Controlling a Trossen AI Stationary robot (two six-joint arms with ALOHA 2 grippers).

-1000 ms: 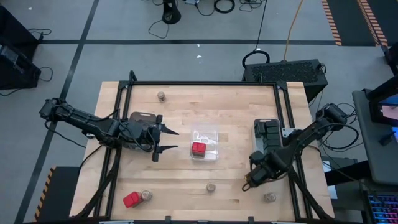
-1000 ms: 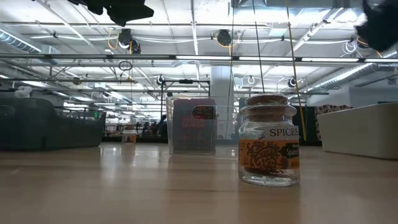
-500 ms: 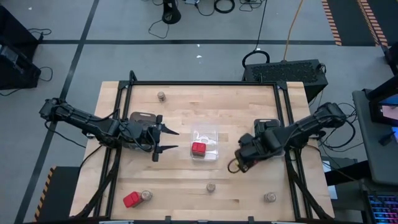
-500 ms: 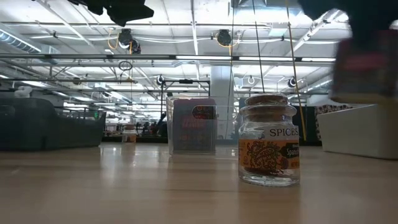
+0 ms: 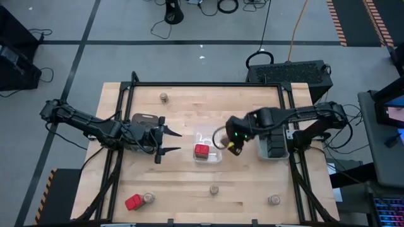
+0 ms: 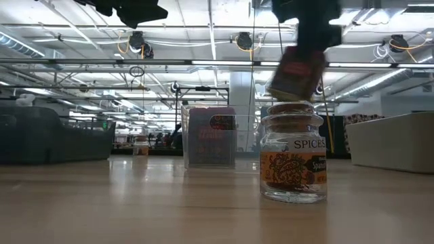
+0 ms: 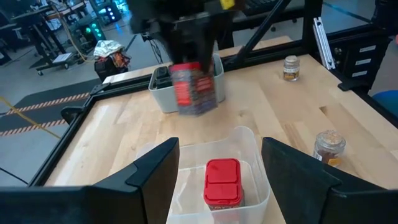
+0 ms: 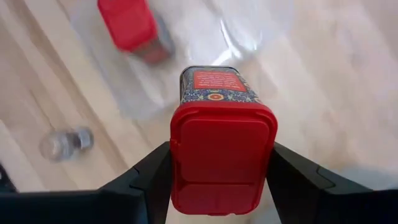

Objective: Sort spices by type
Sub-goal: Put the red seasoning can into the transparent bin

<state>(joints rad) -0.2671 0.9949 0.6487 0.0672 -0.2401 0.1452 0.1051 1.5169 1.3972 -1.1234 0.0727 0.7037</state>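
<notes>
Your right claw (image 8: 221, 180) is clamped on a red-lidded patterned spice box (image 8: 222, 149), held in the air just beside the clear plastic tray (image 5: 217, 133) mid-counter, where another red box (image 5: 201, 151) sits. Your left claw (image 5: 169, 142) hovers spread and empty beside that tray.

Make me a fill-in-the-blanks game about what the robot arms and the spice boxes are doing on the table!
1. The right gripper is carrying a box with a ______ lid.
2. The clear tray in the middle of the table already holds ______ red box.
3. The left gripper waits beside the clear tray, and its jaws hold ______.
4. The grey bin at the table's right edge holds boxes coloured ______.

Missing words: red; one; nothing; black
</notes>
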